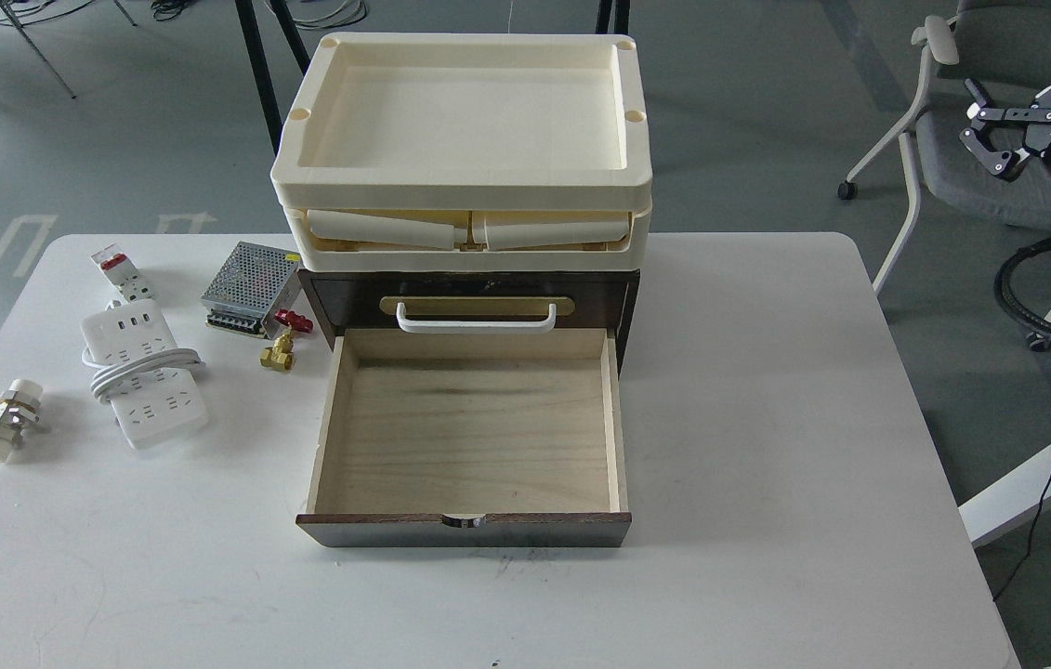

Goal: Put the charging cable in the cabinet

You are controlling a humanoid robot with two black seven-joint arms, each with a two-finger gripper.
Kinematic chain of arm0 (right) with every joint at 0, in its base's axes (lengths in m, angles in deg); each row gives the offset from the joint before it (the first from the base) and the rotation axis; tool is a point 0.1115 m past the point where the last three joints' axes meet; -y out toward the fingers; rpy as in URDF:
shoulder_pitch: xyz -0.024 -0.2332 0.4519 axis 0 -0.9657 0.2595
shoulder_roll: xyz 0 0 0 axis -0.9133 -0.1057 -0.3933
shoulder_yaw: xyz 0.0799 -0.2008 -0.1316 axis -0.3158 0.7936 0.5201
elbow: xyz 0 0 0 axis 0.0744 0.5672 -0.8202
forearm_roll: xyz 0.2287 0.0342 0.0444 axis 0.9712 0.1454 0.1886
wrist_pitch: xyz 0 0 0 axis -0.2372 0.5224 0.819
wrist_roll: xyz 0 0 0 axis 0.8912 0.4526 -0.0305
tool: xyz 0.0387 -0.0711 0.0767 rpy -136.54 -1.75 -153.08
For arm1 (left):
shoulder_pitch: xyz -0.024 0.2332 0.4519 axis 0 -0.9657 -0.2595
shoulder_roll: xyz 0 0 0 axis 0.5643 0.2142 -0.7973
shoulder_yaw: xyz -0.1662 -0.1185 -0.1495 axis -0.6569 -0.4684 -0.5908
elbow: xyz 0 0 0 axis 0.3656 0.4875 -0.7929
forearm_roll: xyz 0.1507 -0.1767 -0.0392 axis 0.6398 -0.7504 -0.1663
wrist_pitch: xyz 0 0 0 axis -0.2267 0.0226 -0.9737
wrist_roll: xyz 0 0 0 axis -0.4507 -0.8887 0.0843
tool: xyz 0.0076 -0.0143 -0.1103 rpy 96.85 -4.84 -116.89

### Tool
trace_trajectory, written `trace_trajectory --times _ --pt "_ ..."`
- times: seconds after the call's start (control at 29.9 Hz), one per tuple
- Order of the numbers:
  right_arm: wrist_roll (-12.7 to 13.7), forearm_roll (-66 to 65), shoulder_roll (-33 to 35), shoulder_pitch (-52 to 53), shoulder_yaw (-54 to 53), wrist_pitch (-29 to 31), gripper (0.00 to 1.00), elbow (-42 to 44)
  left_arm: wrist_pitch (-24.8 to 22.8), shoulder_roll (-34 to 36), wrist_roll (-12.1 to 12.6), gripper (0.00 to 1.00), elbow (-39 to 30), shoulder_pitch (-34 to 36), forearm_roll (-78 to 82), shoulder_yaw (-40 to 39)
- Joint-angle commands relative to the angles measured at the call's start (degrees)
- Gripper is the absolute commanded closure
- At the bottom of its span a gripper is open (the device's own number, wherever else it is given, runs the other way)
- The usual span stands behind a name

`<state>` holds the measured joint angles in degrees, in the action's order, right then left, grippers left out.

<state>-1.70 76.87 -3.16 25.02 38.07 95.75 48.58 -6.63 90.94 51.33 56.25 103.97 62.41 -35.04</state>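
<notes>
The charging cable (142,372), a white power strip with its cord coiled round it, lies on the white table (767,418) at the left. The cabinet (623,297), a dark brown wooden box with a white handle (474,321), stands in the middle. Its pale wood drawer (469,427) is pulled out and holds nothing. My right gripper (1031,102) is off the table at the upper right, far from both, with its fingers spread and nothing between them. My left gripper is out of view.
Cream plastic trays (465,186) are stacked on the cabinet. A perforated metal box (249,286), a brass valve with a red handle (282,344), a small white block with a red part (116,269) and a white pipe fitting (5,420) lie near the cable. A chair (952,149) stands at the right.
</notes>
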Motion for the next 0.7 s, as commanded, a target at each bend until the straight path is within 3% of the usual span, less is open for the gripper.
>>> trace_trajectory --times 0.0,0.23,0.43,0.67 --pt "-0.01 0.0 -0.23 -0.09 0.01 0.0 0.0 0.03 0.01 1.7 0.83 0.01 -1.77 2.64 11.86 -0.08" --pt "-0.01 0.0 -0.32 -0.8 -0.26 0.0 0.0 0.3 0.01 2.5 1.46 0.01 -15.75 3.53 16.64 -0.95" --pt "-0.01 0.0 -0.23 -1.59 -0.35 0.0 0.0 0.3 0.01 1.27 0.92 0.0 -14.35 2.74 -1.62 -0.7" --pt "-0.1 0.09 -0.23 -1.76 -0.43 0.0 0.0 0.83 0.01 1.79 -1.72 0.0 -14.17 2.47 -2.36 -0.35"
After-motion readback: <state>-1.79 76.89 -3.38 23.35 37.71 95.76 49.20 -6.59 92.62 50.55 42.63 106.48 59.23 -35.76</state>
